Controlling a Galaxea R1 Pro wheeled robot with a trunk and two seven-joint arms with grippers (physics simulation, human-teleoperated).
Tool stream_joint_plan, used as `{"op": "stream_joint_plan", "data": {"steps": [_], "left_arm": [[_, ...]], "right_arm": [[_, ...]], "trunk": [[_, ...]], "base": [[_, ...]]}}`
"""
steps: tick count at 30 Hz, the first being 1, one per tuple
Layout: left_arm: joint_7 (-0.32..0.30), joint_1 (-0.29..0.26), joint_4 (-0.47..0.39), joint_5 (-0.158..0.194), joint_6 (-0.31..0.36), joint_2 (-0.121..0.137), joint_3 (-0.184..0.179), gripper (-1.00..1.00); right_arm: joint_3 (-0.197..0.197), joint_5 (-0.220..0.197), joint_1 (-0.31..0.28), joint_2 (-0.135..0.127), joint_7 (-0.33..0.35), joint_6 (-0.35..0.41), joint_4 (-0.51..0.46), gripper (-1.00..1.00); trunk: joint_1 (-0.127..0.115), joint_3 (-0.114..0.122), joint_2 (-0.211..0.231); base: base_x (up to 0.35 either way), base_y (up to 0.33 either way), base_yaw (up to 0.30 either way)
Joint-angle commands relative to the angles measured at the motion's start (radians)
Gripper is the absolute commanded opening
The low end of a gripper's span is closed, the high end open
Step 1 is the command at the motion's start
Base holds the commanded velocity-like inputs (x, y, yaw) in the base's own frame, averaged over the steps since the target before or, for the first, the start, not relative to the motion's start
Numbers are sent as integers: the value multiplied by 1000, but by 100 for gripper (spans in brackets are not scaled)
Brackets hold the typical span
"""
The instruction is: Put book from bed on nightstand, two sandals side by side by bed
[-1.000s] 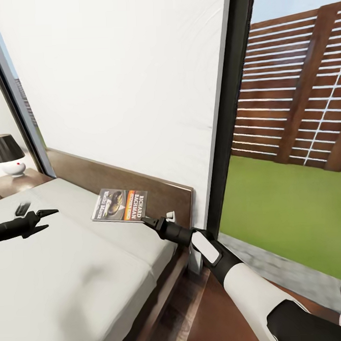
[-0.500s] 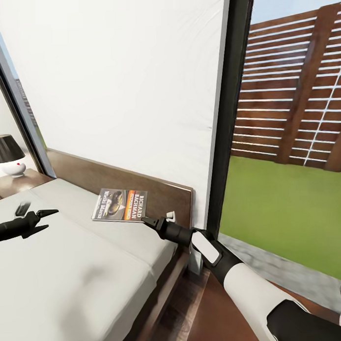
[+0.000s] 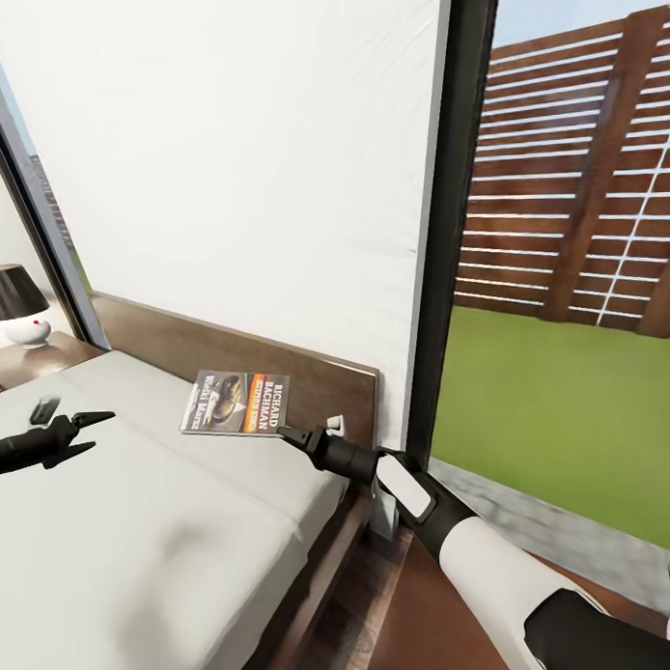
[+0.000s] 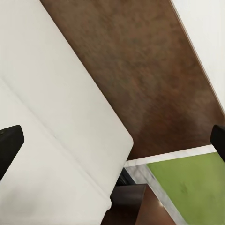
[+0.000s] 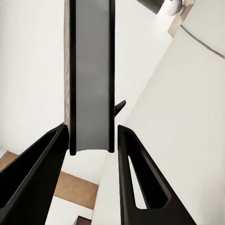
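Note:
The book (image 3: 236, 403) hangs tilted just above the grey mattress of the bed (image 3: 139, 545), close to the dark headboard (image 3: 171, 343). My right gripper (image 3: 286, 434) is shut on its near edge. In the right wrist view, the book's grey edge (image 5: 92, 84) runs between the two black fingers of the right gripper (image 5: 92, 133). Over the left part of the mattress my left gripper (image 3: 75, 415) hovers open and holds nothing; its fingertips sit far apart in the left wrist view (image 4: 112, 140). A nightstand (image 3: 32, 360) stands at the far left. The sandals are out of view.
A black-shaded lamp (image 3: 12, 306) on a white base stands on the left nightstand. A black-framed window (image 3: 565, 269) with fence and grass rises right of the headboard. A dark-brown surface (image 3: 422, 612) lies beside the bed under my right arm.

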Motion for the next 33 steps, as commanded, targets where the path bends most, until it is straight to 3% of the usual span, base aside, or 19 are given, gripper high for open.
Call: {"op": "stream_joint_plan", "data": {"steps": [1,33], "left_arm": [[-2,-1,0,8,7,1,-8,100],[-1,-1,0,8,7,1,-7,100]], "right_arm": [[1,-8,-1,0,0,6,1,-100],[-2,-8,-1,0,-2,5,2,-100]], "trunk": [[0,-1,0],[0,-1,0]], "base": [[0,0,0],[-27,0,0]]}}
